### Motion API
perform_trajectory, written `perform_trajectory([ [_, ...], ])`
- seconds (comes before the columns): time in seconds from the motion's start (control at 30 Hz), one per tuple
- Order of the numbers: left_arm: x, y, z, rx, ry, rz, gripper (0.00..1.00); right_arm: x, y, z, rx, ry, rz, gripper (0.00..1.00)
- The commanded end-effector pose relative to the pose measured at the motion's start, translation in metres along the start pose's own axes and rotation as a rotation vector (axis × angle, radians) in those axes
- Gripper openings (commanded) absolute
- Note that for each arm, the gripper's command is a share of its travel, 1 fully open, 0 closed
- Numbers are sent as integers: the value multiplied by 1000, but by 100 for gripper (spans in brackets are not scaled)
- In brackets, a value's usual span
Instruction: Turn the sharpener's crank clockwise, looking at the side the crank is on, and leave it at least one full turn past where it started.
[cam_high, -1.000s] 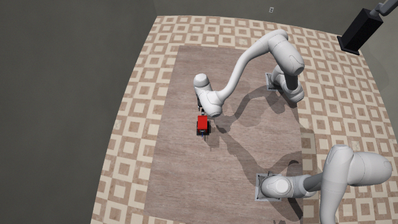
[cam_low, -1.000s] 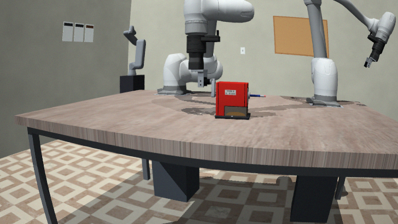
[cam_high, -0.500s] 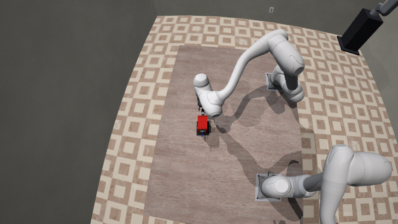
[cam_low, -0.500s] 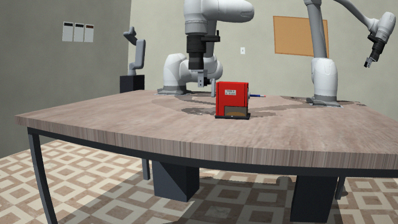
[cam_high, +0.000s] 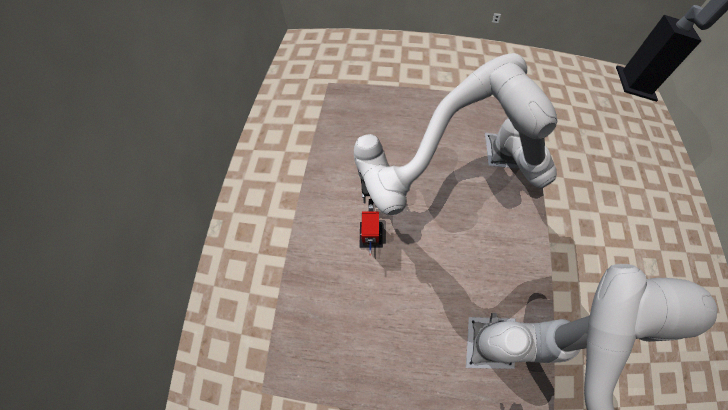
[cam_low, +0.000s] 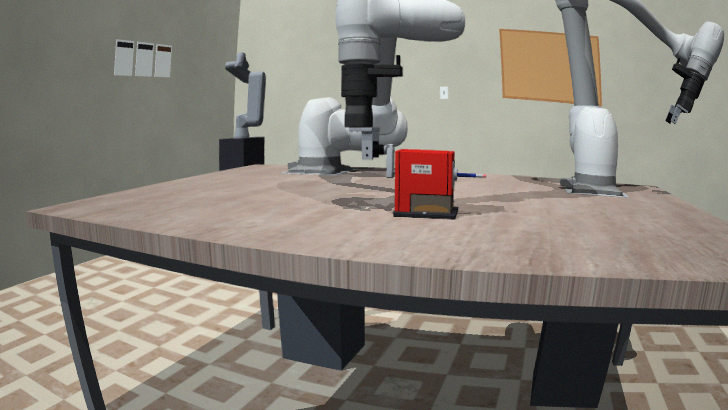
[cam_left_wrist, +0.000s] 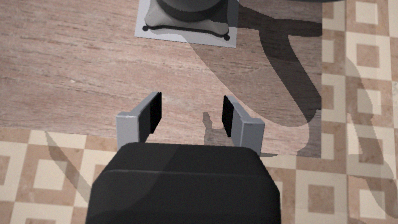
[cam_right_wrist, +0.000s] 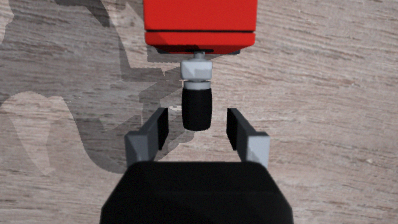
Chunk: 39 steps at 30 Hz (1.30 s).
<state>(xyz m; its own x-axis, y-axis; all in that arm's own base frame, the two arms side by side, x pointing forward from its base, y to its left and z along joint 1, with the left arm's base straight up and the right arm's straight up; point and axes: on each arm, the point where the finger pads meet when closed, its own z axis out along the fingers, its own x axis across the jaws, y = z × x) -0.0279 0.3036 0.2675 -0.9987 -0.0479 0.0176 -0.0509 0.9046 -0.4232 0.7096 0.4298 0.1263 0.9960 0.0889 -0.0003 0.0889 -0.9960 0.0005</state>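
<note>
Each robot arm has glossy white, rounded segments (cam_high: 433, 127) (cam_low: 417, 20) with thin dark seam lines. Below the white wrist, a matte black cylinder (cam_low: 359, 94) carries grey metal fingers (cam_low: 367, 144).
</note>
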Motion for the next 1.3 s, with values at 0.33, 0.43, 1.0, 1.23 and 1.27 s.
perform_trajectory([
  [0.33,4,-2,0,-1,7,3,100,2,0,-14,2,4,-1,97],
  [0.43,4,-2,0,-1,7,3,100,2,0,-20,2,4,-1,97],
  [1.0,4,-2,0,-1,7,3,100,2,0,-61,2,4,-1,97],
  [1.23,4,-2,0,-1,7,3,100,2,0,-71,2,3,-1,97],
  [1.27,4,-2,0,-1,7,3,100,2,0,-71,2,3,-1,97],
])
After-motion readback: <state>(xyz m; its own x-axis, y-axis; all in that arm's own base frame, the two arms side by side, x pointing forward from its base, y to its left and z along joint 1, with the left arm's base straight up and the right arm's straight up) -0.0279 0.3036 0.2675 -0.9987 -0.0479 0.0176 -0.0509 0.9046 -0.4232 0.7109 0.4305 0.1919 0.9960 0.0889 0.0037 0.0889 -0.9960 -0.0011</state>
